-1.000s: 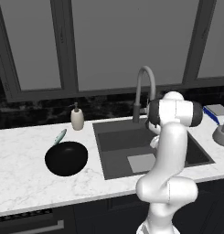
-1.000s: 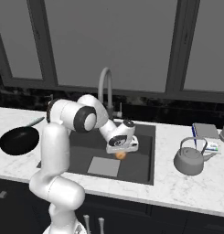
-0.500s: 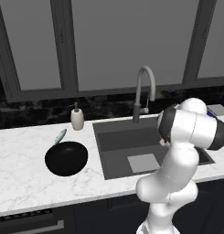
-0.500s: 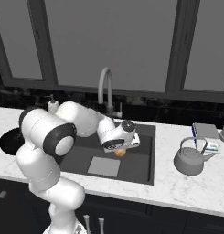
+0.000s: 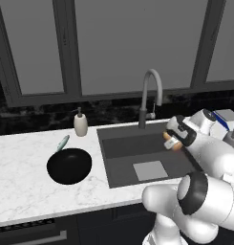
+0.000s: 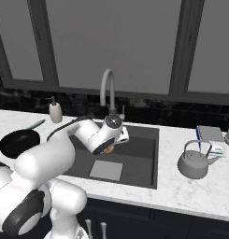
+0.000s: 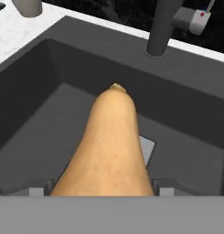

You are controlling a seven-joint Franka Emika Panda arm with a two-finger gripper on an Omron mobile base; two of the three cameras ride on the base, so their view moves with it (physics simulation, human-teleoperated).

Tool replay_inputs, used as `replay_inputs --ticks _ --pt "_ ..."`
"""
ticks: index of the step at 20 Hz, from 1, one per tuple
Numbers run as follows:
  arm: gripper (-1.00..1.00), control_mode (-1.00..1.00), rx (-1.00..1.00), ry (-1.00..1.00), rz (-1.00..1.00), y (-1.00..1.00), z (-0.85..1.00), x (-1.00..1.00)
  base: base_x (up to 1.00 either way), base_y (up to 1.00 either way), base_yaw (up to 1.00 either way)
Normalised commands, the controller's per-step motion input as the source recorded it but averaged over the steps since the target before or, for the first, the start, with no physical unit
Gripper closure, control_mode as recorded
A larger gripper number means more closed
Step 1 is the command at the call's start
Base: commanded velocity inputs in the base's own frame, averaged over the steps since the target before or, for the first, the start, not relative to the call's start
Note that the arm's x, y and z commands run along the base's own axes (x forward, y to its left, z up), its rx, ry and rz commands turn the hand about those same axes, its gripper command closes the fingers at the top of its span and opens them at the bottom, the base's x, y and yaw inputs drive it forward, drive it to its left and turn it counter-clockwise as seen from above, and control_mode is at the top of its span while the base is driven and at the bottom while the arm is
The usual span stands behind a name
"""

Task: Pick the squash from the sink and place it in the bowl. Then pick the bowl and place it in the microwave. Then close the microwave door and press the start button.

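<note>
On your left the bowl (image 5: 69,166) sits on the white tabletop (image 5: 23,186), well apart from the sink (image 5: 119,160); over the basin your hand (image 5: 172,141) is clamped on the squash (image 7: 106,151), neck pointing toward the faucet (image 7: 164,27).

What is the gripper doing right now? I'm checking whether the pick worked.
Gripper: closed on the squash, holding it above the sink.
</note>
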Motion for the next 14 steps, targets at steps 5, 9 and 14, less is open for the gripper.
replay_inputs --ticks 5,9,14 --pt "1.0 -1.0 0.13 0.12 0.0 1.0 0.94 -0.22 0.0 0.0 0.0" --pt "1.0 -1.0 0.12 0.19 0.0 1.0 0.46 0.0 0.0 0.0 0.0" --pt "1.0 -1.0 0.05 0.16 0.0 1.0 0.32 0.0 0.0 0.0 0.0"
